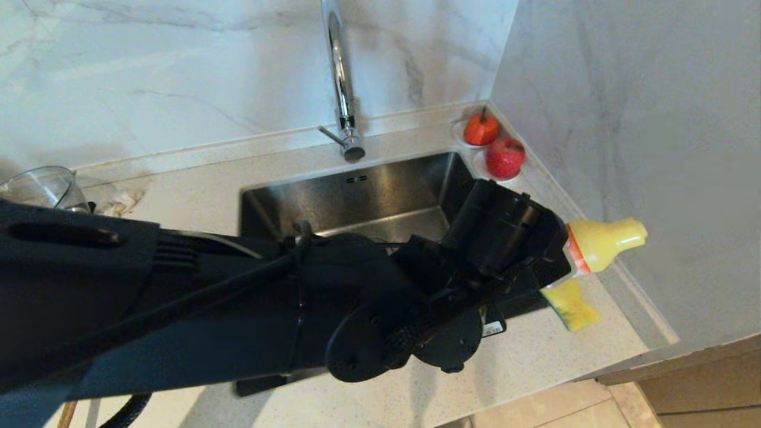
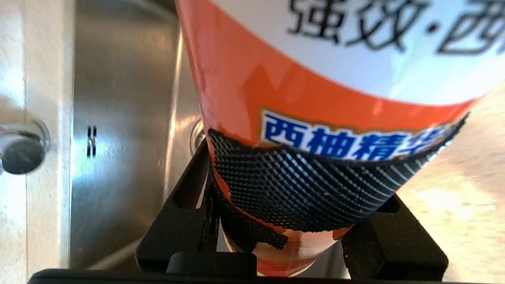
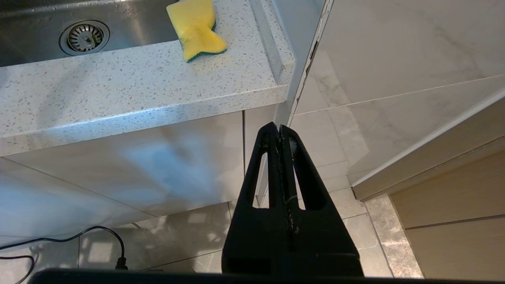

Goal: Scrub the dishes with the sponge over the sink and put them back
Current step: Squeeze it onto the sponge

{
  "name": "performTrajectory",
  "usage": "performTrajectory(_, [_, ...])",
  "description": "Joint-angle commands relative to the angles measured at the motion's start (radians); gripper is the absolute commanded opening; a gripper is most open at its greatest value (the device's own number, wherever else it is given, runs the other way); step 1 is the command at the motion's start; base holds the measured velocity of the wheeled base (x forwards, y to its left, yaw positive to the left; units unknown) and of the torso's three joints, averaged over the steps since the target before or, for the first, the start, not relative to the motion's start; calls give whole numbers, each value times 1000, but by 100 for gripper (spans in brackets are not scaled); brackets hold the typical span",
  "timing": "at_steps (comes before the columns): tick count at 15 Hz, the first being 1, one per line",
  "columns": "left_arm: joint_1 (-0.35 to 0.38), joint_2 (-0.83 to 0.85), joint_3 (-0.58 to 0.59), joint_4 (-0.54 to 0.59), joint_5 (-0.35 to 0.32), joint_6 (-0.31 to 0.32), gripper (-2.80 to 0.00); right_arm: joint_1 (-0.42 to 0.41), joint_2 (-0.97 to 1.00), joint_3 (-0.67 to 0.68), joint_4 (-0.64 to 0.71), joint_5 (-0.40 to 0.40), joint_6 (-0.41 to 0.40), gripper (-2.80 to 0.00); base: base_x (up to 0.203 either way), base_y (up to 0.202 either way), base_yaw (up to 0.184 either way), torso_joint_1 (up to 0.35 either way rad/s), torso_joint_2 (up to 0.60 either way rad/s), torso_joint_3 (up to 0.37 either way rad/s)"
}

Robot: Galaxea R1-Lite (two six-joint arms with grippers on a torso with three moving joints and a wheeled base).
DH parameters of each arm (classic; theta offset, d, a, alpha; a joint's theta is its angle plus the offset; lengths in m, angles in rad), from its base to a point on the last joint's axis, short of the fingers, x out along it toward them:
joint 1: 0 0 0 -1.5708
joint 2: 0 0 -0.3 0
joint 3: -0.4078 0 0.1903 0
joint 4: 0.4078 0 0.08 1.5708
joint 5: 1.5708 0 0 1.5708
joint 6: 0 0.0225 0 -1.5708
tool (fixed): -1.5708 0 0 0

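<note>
Marble-walled kitchen corner, speckled worktop around the sink | left claw grasping a soap bottle at the sink's right edge | sponge on the worktop below it | right claw clenched, parked higher than the worktop, just past its front edge | plate, bowl unseen | risk: slick bottle slips, or soap misses the sponge.

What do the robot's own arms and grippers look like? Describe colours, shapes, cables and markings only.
The left arm is matte black and bulky, with ribbed grooves, round disc-shaped joint covers and a black cable running along it. A small white barcode sticker sits near its wrist. The left gripper has black angular fingers lined with woven mesh pads. The right gripper is black too, its tapering fingers each having a long slot.
</note>
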Motion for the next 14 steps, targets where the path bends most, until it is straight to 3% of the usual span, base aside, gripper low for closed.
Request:
performTrajectory(1, [6, 44, 7, -1, 21, 23, -280, 0, 1, 0, -1, 0, 0, -280, 0, 0, 0, 0, 0, 0])
performTrajectory(4, [7, 84, -34, -5, 82, 109, -280, 1, 1, 0, -1, 0, 0, -280, 0, 0, 0, 0, 0, 0])
performTrajectory(9, [5, 127, -33, -4, 119, 114, -280, 1, 1, 0, -1, 0, 0, -280, 0, 0, 0, 0, 0, 0])
performTrajectory(14, [1, 128, -11, 9, 178, 164, -280, 1, 1, 0, -1, 0, 0, -280, 0, 0, 0, 0, 0, 0])
